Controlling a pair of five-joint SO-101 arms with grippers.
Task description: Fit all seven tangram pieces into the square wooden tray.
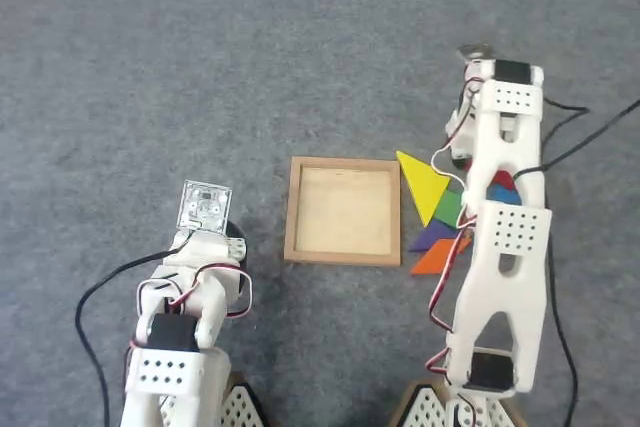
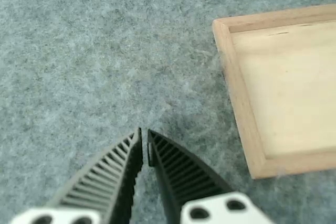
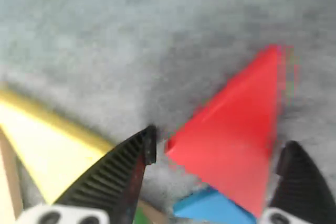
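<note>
Centrally on the grey carpet (image 1: 150, 77) the square wooden tray (image 1: 344, 163) is laid, with tangram pieces (image 1: 433, 235) clustered just beside it (yellow triangle (image 1: 422, 185) nearest). The left gripper (image 2: 144, 136) is held pressed together near the tray; the right gripper (image 3: 220, 145) is spread around the red triangle (image 3: 236, 114)

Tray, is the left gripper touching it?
Apart. The left wrist view shows a strip of bare carpet between the left gripper, jaws shut, and the tray rim.
</note>
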